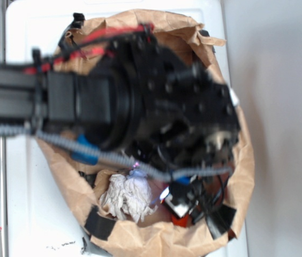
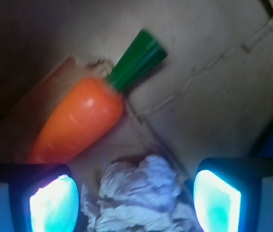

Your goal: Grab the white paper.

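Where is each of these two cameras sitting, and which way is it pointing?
Exterior: sits above, looking down into the brown paper bag; the black robot arm fills the middle, reaching in from the left.
Wrist: rides on the arm's end, looking down between the two fingers of the open gripper at the bag floor, with the carrot beyond.
Shared: both show the white paper, which in the wrist view lies between the fingers.

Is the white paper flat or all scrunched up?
Scrunched up. The white paper is a wrinkled, lumpy wad with ragged edges, sitting between the open gripper's fingers.
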